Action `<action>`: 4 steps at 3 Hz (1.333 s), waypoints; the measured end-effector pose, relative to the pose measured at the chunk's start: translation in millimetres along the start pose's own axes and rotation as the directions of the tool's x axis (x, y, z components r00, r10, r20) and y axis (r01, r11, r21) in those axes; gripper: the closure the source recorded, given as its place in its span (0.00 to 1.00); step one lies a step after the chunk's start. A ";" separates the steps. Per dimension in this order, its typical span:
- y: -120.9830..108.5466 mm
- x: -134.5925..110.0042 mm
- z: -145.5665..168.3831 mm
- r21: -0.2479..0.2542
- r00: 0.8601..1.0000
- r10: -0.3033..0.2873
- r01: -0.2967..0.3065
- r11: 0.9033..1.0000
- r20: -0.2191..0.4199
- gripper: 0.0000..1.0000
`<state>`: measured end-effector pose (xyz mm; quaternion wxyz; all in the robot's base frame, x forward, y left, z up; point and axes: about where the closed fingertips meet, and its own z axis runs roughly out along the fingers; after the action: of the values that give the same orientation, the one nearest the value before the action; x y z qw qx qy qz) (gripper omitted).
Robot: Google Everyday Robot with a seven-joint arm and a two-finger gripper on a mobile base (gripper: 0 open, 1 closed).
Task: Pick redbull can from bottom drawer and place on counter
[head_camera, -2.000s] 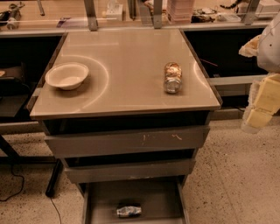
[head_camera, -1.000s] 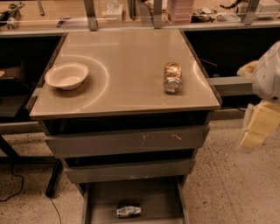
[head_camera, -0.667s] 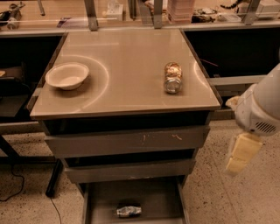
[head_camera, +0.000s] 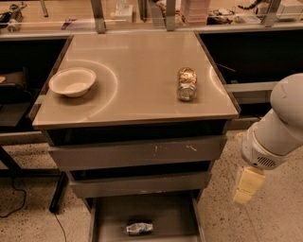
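Observation:
The redbull can [head_camera: 139,229], small and silver-blue, lies on its side on the grey floor of the bottom drawer [head_camera: 170,215], which is pulled open at the foot of the cabinet. The beige counter [head_camera: 137,52] tops the cabinet. My gripper [head_camera: 246,185], a cream-coloured piece below the white arm [head_camera: 279,127], hangs to the right of the cabinet, level with the middle drawer. It is well above and to the right of the can and holds nothing that I can see.
A white bowl [head_camera: 72,81] sits on the counter's left side. A clear jar [head_camera: 187,83] with golden-brown contents lies on its right side. Two shut upper drawers [head_camera: 137,153] sit above the open one. A cluttered bench [head_camera: 199,12] runs behind.
The arm has swung down and leftward along the cabinet's right side, lowering the gripper from counter height to middle-drawer height. The can, bowl and jar have not moved.

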<state>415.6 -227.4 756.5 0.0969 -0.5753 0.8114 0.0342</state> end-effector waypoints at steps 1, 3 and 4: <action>17.2 -0.3 44.1 -0.078 0.997 0.014 -0.008 0.997 0.076 0.00; 51.1 -17.3 200.3 -0.283 0.975 0.021 0.043 0.958 0.220 0.00; 51.1 -17.3 200.3 -0.283 0.975 0.021 0.043 0.958 0.220 0.00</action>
<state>396.6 -160.8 561.0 0.1024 -0.5805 0.7789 0.2142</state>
